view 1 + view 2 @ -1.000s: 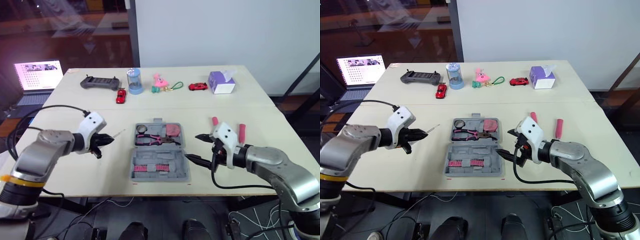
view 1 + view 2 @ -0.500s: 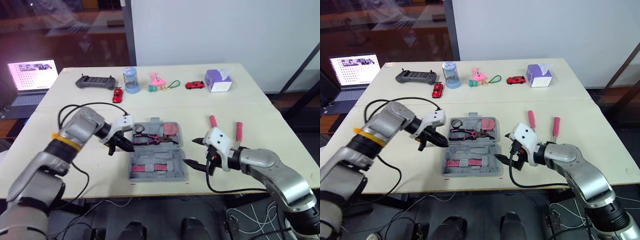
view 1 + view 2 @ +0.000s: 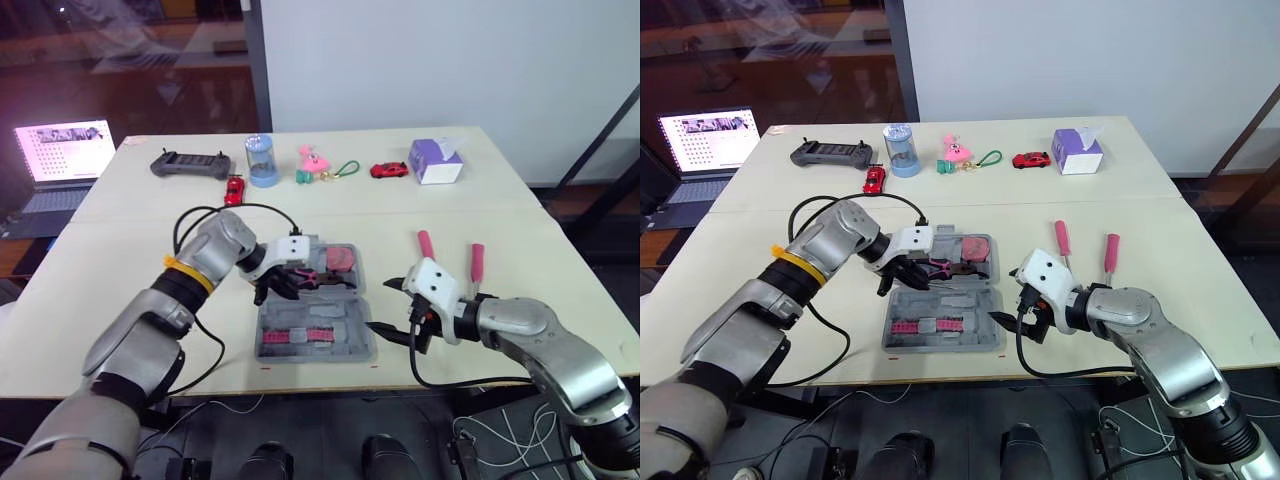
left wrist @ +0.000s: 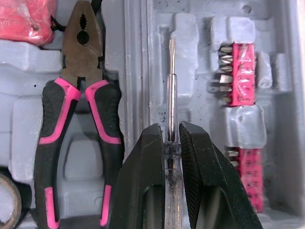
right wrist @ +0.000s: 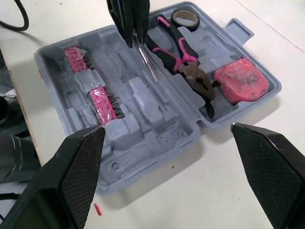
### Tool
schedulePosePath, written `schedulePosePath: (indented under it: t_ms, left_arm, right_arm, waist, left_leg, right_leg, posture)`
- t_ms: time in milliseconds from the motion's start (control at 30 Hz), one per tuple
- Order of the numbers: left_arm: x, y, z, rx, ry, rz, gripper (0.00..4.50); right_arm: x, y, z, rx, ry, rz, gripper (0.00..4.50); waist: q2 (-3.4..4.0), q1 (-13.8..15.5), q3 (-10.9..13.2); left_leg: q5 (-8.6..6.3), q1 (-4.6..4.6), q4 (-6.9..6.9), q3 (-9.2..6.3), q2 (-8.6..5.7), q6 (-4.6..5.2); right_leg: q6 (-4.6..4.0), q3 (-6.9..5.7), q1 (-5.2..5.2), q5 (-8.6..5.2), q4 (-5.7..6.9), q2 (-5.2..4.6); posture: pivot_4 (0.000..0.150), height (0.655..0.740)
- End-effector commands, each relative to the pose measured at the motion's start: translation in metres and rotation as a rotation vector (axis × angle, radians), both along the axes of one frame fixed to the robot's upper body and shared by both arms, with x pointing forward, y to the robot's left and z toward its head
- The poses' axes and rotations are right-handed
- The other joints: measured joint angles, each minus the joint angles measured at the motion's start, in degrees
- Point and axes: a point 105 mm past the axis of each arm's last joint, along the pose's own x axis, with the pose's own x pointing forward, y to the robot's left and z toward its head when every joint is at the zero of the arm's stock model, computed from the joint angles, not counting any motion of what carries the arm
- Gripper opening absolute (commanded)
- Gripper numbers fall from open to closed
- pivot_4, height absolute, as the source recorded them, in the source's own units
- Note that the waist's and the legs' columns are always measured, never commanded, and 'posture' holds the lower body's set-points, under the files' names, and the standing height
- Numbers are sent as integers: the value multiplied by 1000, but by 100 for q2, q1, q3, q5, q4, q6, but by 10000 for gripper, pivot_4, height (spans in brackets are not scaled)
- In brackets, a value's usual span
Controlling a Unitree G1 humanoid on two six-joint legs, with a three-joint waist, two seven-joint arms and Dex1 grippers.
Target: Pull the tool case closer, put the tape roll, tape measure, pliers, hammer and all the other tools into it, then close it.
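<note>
The grey tool case (image 3: 368,330) lies open in the middle of the table. In its far half are black-and-pink pliers (image 4: 78,95), a dark tape roll (image 5: 186,17) and a red tape measure (image 5: 240,78). Pink bit holders (image 4: 237,67) sit in the near half. My left gripper (image 4: 171,131) is shut on a small clear-handled flat screwdriver (image 4: 171,90), held low over the case's middle ridge with the blade pointing along a moulded slot. My right gripper (image 3: 392,308) is open beside the case's right edge, holding nothing.
Two pink-handled tools (image 3: 425,243) (image 3: 477,258) lie on the table to the right of the case. Along the back stand a controller (image 3: 181,165), a blue cylinder (image 3: 261,160), toy cars (image 3: 233,191), a pink toy (image 3: 313,160) and a tissue box (image 3: 436,160). A laptop (image 3: 62,150) is far left.
My left gripper has carried the screwdriver rightward from the bare table left of the case to over the case's middle. The right gripper has barely moved. The camera has shifted.
</note>
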Motion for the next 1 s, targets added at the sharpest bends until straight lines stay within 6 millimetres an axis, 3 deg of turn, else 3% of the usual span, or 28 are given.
schedulePosePath:
  t_ms: [33, 433, 1000]
  left_arm:
    - [4, 0, 2, 11, -49, -8, 733]
    - [0, -8, -13, 1, -59, -6, 733]
    - [4, -12, 1, 33, -116, 36, 733]
  right_arm:
    - [0, 1, 5, -7, -21, 10, 45000]
    - [0, 5, 10, 7, -20, 15, 45000]
    - [-5, 10, 11, 25, -5, 29, 45000]
  waist:
    - [0, 0, 0]
    - [1, 1, -1]
    - [1, -2, -1]
  left_leg:
    - [0, 0, 1, 0, 0, 0]
    - [1, 1, 4, -1, 0, -1]
    - [1, 1, 9, -1, -1, -2]
  right_leg:
    - [0, 0, 0, 0, 1, 0]
    - [0, 0, 0, 0, 5, 0]
    - [0, 0, 0, 0, 10, 0]
  posture:
    - [1500, 7400]
    - [1500, 7400]
    - [1500, 7400]
